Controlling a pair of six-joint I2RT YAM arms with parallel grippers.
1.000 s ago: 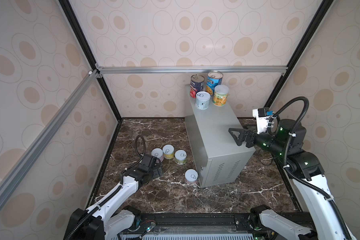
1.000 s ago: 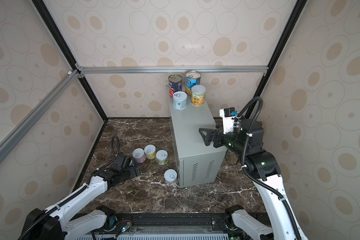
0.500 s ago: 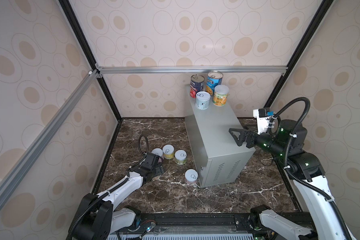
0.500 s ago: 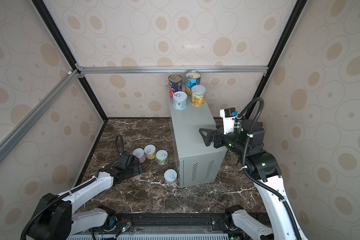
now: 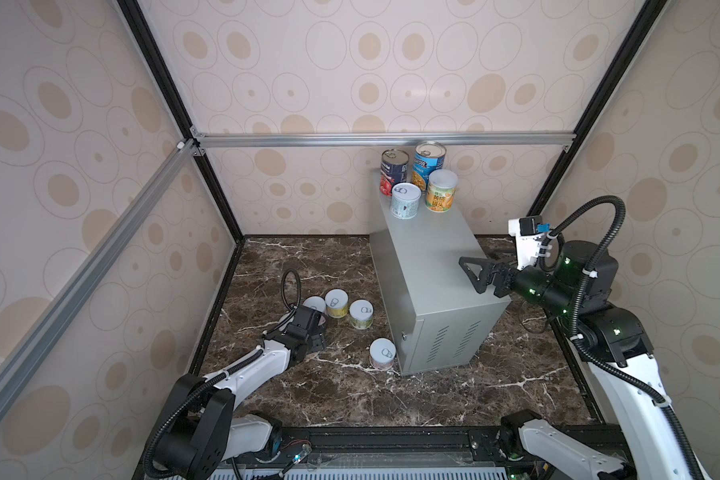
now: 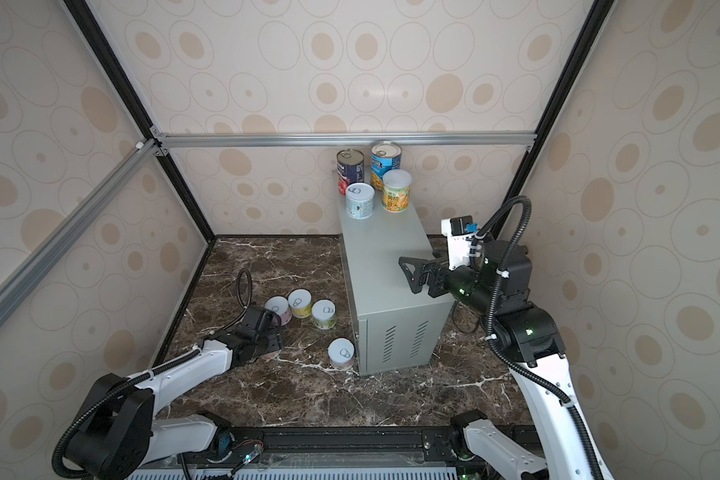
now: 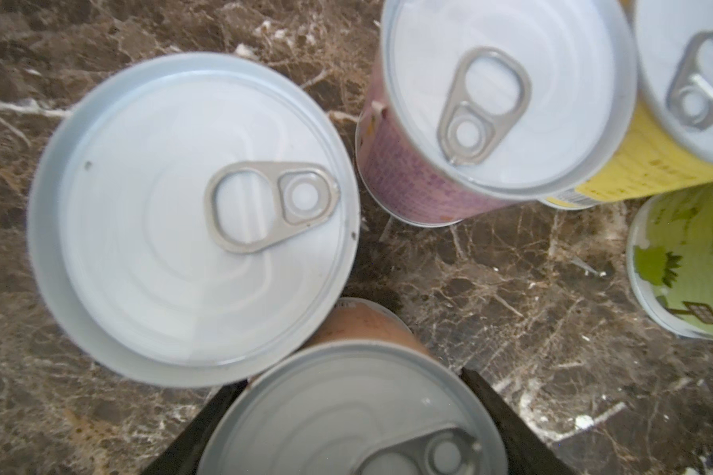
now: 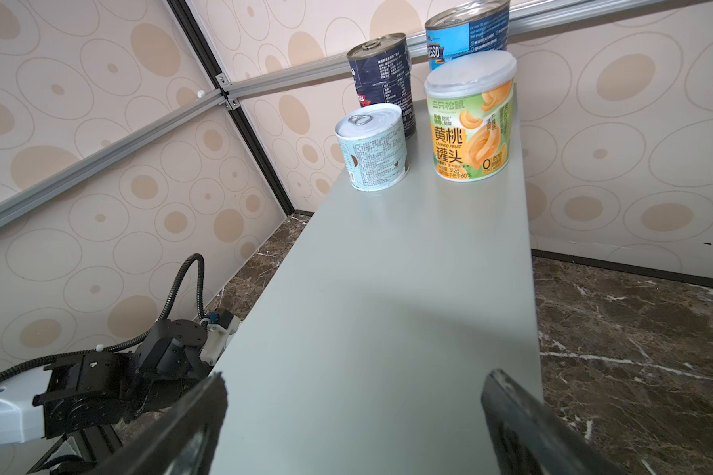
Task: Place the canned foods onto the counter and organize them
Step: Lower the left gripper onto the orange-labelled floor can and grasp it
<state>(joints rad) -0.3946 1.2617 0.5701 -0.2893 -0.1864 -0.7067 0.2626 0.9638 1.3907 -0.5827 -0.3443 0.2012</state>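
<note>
In the left wrist view my left gripper [image 7: 353,395] is shut on an orange-labelled can [image 7: 346,411], a black finger [image 7: 499,411] against each side of its rim. Beside it stand a white-lidded can [image 7: 194,222], a pink can [image 7: 507,103], a yellow can [image 7: 655,164] and a green can [image 7: 688,263]. In a top view this gripper [image 5: 313,334] is low on the floor, left of the counter [image 5: 433,257]. Several cans [image 5: 405,200] stand at the counter's far end. My right gripper [image 5: 468,270] hangs open and empty over the counter's right edge.
One more white-lidded can [image 5: 382,353] stands on the brown marble floor against the counter's front left corner. Patterned walls with black and aluminium framing enclose the cell. A black rail [image 5: 391,436] runs along the front.
My left gripper has slid forward to the group of floor cans and closed on the orange-labelled one. The right arm has hardly moved.
</note>
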